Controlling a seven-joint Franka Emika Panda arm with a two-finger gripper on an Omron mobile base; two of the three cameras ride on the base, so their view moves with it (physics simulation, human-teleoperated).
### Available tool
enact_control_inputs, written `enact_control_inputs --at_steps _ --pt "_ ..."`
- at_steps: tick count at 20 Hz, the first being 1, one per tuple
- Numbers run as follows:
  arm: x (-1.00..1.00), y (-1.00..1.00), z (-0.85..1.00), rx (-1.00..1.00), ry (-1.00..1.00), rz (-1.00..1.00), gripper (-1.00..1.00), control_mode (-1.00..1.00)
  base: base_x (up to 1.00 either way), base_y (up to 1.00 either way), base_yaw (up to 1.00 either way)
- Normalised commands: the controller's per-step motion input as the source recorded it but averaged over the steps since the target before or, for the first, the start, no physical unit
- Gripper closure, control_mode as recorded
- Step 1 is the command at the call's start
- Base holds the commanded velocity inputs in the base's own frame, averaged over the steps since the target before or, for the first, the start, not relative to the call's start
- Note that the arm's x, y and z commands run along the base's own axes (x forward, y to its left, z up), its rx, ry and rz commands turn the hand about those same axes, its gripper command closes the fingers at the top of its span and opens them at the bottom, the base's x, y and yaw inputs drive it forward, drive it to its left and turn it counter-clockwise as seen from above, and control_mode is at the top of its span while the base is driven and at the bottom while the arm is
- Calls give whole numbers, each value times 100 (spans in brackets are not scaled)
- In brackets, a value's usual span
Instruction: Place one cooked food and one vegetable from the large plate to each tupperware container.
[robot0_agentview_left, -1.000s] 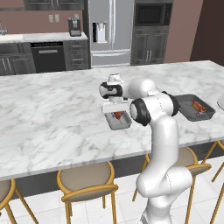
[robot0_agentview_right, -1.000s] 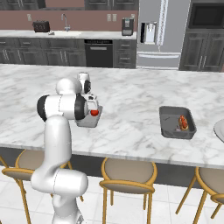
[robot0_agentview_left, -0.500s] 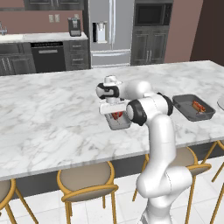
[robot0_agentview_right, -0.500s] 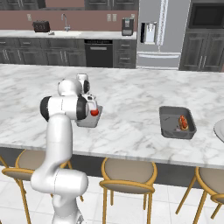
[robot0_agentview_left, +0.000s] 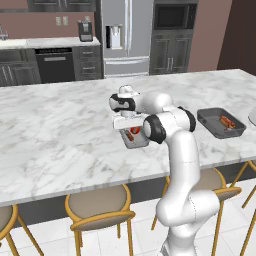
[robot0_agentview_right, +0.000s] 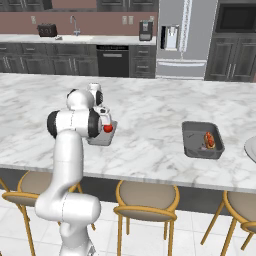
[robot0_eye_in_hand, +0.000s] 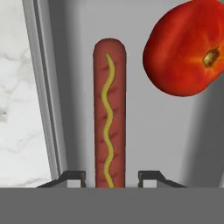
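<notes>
My gripper (robot0_eye_in_hand: 110, 177) hangs over the left tupperware container (robot0_agentview_left: 141, 142), pointing down into it. Its jaws are open and stand a little apart on either side of a hot dog (robot0_eye_in_hand: 109, 113) with a mustard line, which lies on the tub's grey floor. A red tomato (robot0_eye_in_hand: 186, 48) rests beside the hot dog in the same tub and also shows as a red spot, the tomato (robot0_agentview_right: 107, 128). The other tupperware container (robot0_agentview_right: 192, 131) sits further right with a hot dog (robot0_agentview_right: 210, 140) in it. The large plate (robot0_agentview_right: 250, 149) peeks in at the right edge.
The tubs stand on a long marble island counter (robot0_agentview_left: 60, 135). Wooden bar stools (robot0_agentview_left: 100, 210) line its near side. Dark cabinets and a steel fridge (robot0_agentview_left: 125, 35) run along the back wall.
The fingers have parted from the hot dog. The hand has edged slightly left over the tub; tubs and plate have stayed put.
</notes>
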Motion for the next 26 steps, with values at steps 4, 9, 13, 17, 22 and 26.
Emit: enact_control_inputs --at_steps 4,9,13,17,22,26 --pt "0 0 0 0 0 0 -100 -100 0 0 0" --pt "-6 -4 1 0 -7 0 -100 -100 0 0 0" --pt "-71 -25 14 9 -49 0 -100 -100 0 0 0" --pt "-92 -39 18 18 -59 0 -100 -100 0 0 0" --pt "-96 -43 72 26 -51 0 -100 -100 0 0 0" --pt "-59 -33 82 0 -16 1 -100 -100 0 0 0"
